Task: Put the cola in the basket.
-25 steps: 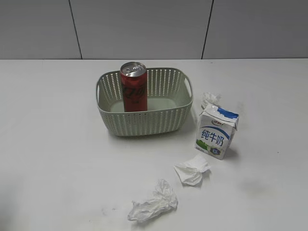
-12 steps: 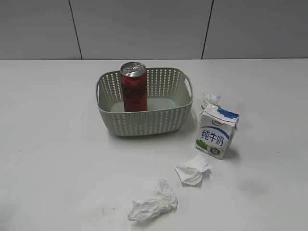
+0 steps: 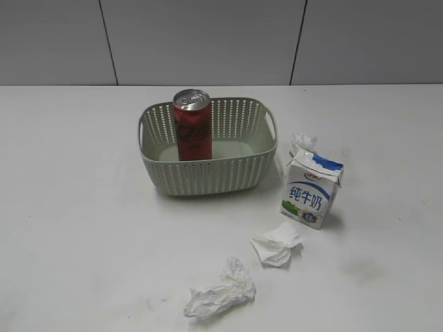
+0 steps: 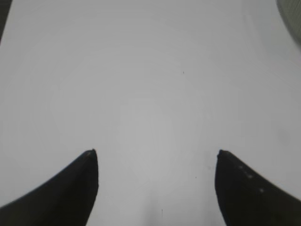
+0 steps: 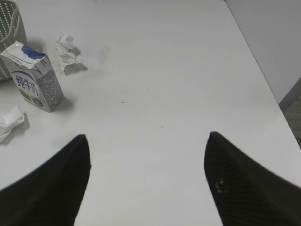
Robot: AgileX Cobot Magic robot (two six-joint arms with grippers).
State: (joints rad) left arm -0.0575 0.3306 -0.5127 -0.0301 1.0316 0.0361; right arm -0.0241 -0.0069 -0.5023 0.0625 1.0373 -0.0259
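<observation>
The cola [image 3: 192,126], a tall slim red can with a silver top, stands upright inside the pale green perforated basket [image 3: 239,173], toward its left side. Neither arm shows in the exterior view. My left gripper [image 4: 156,153] is open and empty over bare white table; a corner of the basket [image 4: 291,12] shows at the top right of the left wrist view. My right gripper [image 5: 146,136] is open and empty over bare table, right of the milk carton. An edge of the basket [image 5: 8,21] shows at the right wrist view's top left.
A white-and-blue milk carton [image 3: 311,189] stands just right of the basket, also in the right wrist view [image 5: 34,75]. Crumpled tissues lie behind the carton [image 3: 302,142], in front of it [image 3: 277,245] and near the front edge [image 3: 220,292]. The table's right edge [image 5: 256,61] shows.
</observation>
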